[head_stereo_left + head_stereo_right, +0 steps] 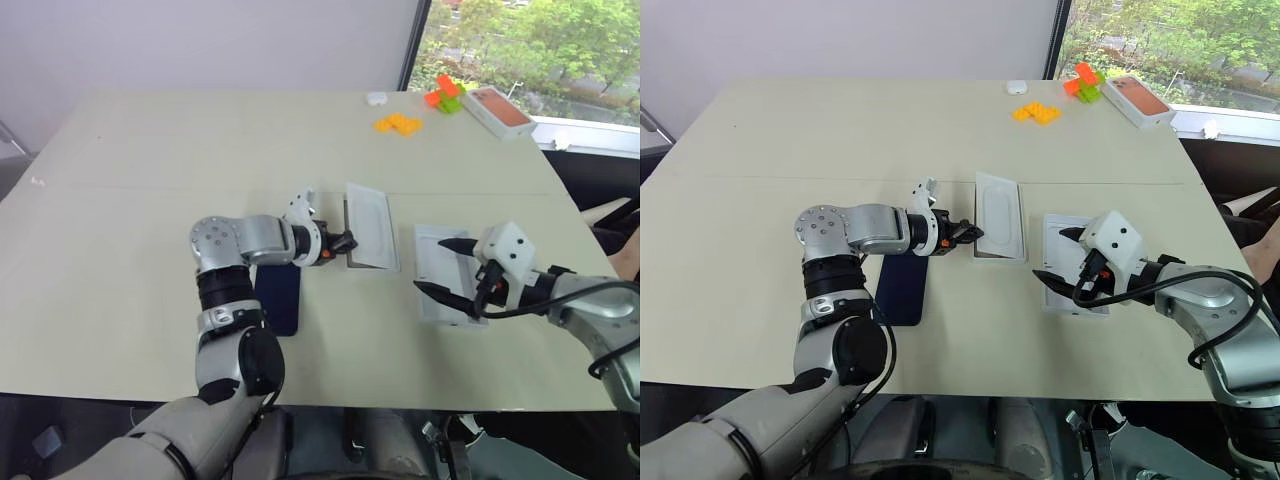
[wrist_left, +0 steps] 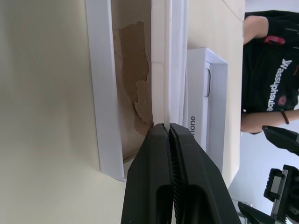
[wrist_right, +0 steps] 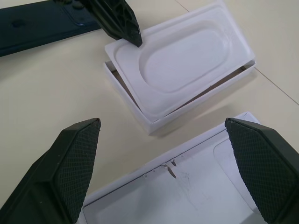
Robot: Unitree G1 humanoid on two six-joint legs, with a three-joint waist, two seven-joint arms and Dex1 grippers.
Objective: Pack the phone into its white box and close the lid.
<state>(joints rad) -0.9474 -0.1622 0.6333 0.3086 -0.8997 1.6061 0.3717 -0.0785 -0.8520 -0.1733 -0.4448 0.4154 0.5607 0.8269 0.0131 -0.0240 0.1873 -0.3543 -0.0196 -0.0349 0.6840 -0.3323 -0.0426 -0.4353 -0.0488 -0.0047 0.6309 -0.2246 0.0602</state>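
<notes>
From the head camera, the left arm reaches forward and bends toward the robot's right, its left gripper (image 1: 345, 241) pressed together with the tips at the near-left edge of the white box (image 1: 371, 226), which sits mid-table with a thin white card (image 1: 998, 212) with an oval recess lying skewed on top. The phone (image 1: 279, 297) lies flat on the table (image 1: 150, 180) under that forearm, just left of the box and nearer the robot. The right arm comes in from the right side, its right gripper (image 1: 444, 268) spread wide and hovering above the lid (image 1: 436, 262), which lies open side up to the right of the box with a narrow strip of bare table between them. Broad bare tabletop stretches to the left and behind; an orange-red-topped box (image 1: 498, 110) and some bright blocks (image 1: 398, 124) sit well apart at the far right corner. In the left wrist view, the closed fingers (image 2: 159, 177) meet at the box's rim, touching the card's edge, the torn brownish floor showing beside them; whether they pinch the card cannot be told. A person (image 2: 266, 70) stands beyond the table. In the right wrist view, the two spread fingers (image 3: 70, 163) frame the lid below and the card-topped box beyond, with the other gripper's tip on the card's corner and the phone further back.
</notes>
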